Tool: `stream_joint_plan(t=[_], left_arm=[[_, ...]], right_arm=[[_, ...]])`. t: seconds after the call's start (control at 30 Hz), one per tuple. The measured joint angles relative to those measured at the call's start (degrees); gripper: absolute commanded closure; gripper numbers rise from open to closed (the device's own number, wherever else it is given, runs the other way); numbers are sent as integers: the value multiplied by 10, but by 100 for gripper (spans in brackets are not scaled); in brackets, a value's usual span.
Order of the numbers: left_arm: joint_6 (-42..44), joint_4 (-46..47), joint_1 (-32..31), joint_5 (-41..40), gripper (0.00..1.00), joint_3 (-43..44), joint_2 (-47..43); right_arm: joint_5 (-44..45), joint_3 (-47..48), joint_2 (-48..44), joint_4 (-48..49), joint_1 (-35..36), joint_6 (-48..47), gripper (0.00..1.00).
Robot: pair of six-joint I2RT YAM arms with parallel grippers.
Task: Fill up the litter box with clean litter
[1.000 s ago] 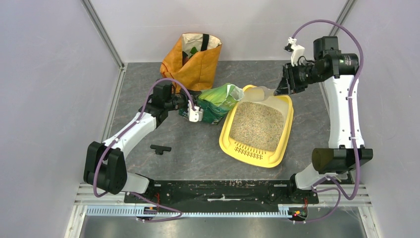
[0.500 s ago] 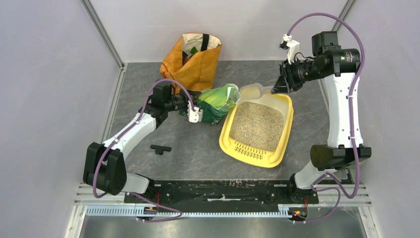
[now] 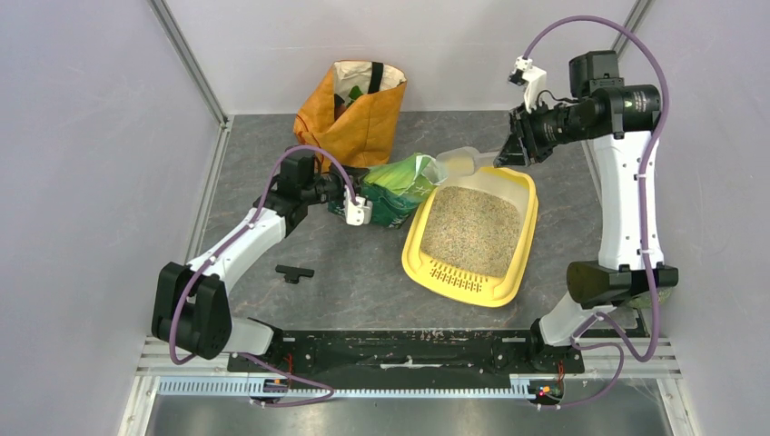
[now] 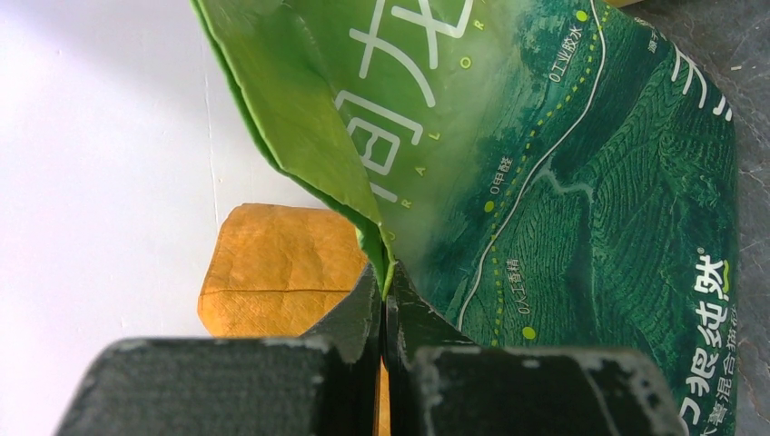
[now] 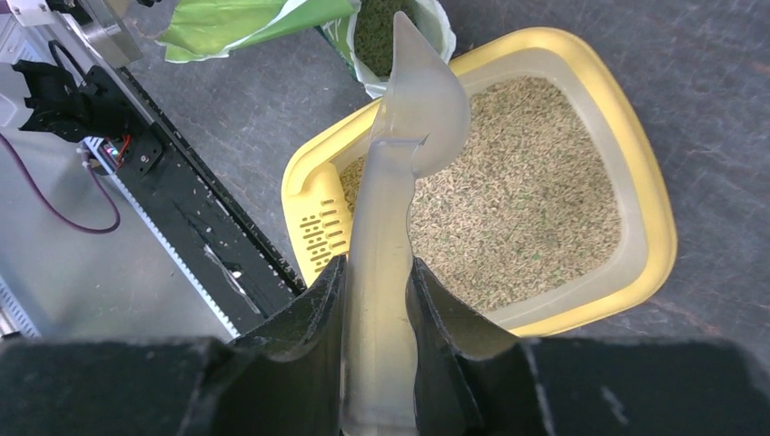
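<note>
- Pinching a folded edge of the green bag (image 4: 581,182), the left gripper (image 4: 386,291) has its jaws pressed together on the thin flap. The wrist view cuts off the bag's upper and lower parts, and its mouth does not show there.
- The right gripper (image 5: 377,272) is clamped on the handle of a translucent scoop (image 5: 399,182). The handle runs between the fingers to the bottom edge of the wrist view.
- The scoop's bowl points toward the bag's open mouth. From above it hangs over the far-left corner of the litter box (image 3: 410,254). Whether the bowl holds anything is hard to tell through the cloudy plastic.
- The litter box lies on the grey table (image 3: 363,282) in front of the right arm, with its slotted lip toward the arms. The green bag leans against its far-left side.
- The clean litter (image 5: 518,209) covers the floor of the box as a beige layer. The scoop handle hides a strip of it in the right wrist view.
- Inside the bag's mouth only a dark, greenish patch of granules shows; the rest is shadowed.
- An orange bag (image 3: 354,113) stands behind the green bag, its contents mostly hidden.
- A small black T-shaped piece (image 3: 294,272) lies near the left arm, too small to identify.
</note>
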Motion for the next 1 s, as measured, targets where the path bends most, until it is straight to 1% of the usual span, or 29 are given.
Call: stream_joint_plan(t=[0.2, 0.37, 0.53, 0.67, 0.8, 1.0], left_arm=[[0, 0, 0, 0, 98, -1, -1], [0, 0, 0, 0, 98, -1, -5], [0, 7, 0, -9, 98, -9, -12], [-1, 18, 0, -17, 98, -26, -25], [0, 21, 0, -25, 98, -42, -45], [0, 22, 0, -30, 98, -46, -54]], right_arm=[[14, -30, 17, 2, 22, 14, 100], [37, -32, 44, 28, 50, 31, 100], [87, -30, 77, 67, 100, 71, 100], [132, -9, 118, 84, 147, 105, 100], [165, 5, 161, 94, 180, 136, 100], [210, 13, 211, 104, 228, 154, 100]])
